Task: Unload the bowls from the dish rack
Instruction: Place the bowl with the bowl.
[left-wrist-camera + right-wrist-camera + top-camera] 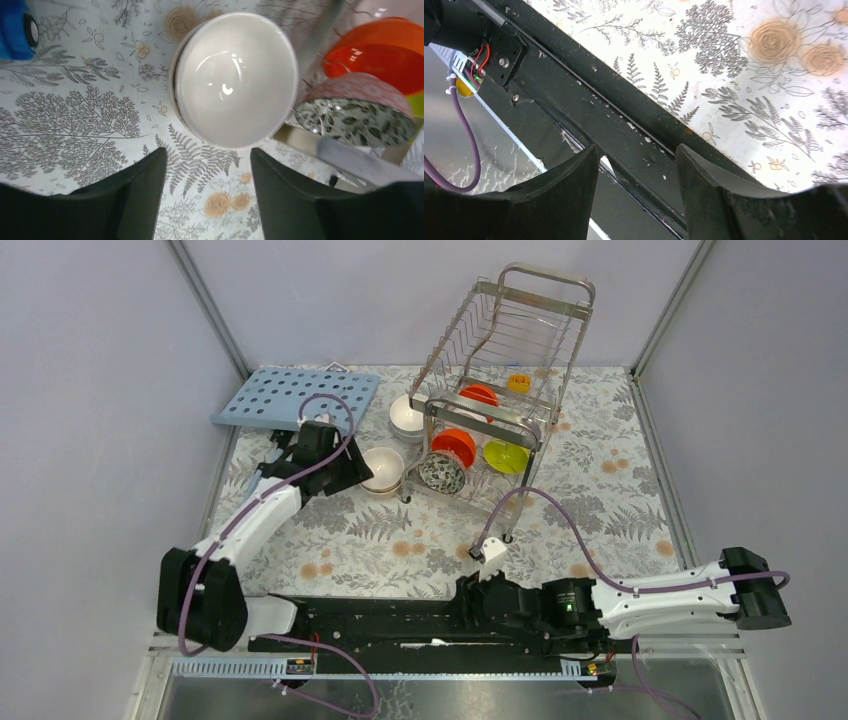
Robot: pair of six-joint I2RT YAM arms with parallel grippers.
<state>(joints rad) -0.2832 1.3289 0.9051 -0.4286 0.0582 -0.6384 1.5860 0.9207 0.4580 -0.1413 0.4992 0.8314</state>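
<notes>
Plainly, the dish rack (pixel 500 370) at upper centre held an orange bowl (pixel 455 447), a lime-green bowl (pixel 506 456) and a speckled bowl (pixel 441 473) on its lower tier. Your left pincer (pixel 207 152) stood open and empty, the white bowl (pixel 235 80) sitting on the bench (pixel 380 540) just above its fingertips (pixel 150 170); your right pincer (pixel 636 150) gaped empty.

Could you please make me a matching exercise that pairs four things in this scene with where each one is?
Things:
1. nearer white bowl
2. speckled bowl
3. perforated blue board
4. right gripper

Places:
A. far-left corner of the table
B. by the black rail at the near edge, jaws open and empty
C. on edge in the lower tier of the dish rack
D. upright on the cloth, just ahead of the left gripper

Pairs: 1-D, 2-C, 3-A, 4-B.
</notes>
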